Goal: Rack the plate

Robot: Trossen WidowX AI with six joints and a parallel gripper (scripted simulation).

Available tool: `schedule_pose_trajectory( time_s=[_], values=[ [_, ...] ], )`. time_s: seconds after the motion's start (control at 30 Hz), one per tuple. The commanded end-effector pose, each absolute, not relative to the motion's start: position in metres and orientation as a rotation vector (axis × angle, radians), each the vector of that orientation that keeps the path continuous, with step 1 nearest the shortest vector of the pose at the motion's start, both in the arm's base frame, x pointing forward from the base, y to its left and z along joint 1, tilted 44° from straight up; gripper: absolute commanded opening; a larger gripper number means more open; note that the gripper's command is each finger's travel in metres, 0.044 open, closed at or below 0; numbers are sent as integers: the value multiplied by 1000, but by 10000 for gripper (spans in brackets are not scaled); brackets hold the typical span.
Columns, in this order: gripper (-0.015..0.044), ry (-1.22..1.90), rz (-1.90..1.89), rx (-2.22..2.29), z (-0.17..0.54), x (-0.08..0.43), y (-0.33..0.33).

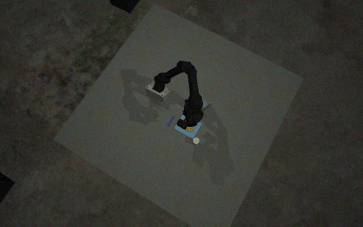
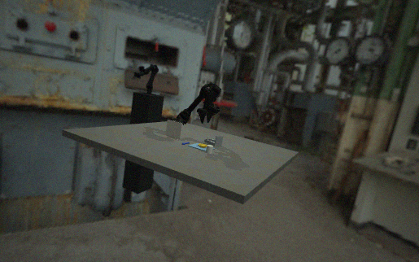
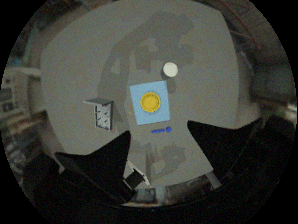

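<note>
We hover our spread, empty pincer point(image 3: 157, 163) high above the round yellow plate point(image 3: 150, 102), lining up a straight descent.
</note>
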State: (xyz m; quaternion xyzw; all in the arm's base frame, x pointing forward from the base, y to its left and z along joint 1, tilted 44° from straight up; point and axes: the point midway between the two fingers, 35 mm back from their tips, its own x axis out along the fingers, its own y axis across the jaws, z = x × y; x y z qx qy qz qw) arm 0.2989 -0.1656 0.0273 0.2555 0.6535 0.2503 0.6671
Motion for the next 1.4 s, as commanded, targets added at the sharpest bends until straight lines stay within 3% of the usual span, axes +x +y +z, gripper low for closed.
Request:
schedule_pose_trajectory(
  time_s=[0.0,0.3,1.37],
  values=[
    [400,1482,592,577,25,299,-165],
    [400,1479,595,579,-53,308,-87],
    [400,1478,596,580,-87,311,-56]
  ],
)
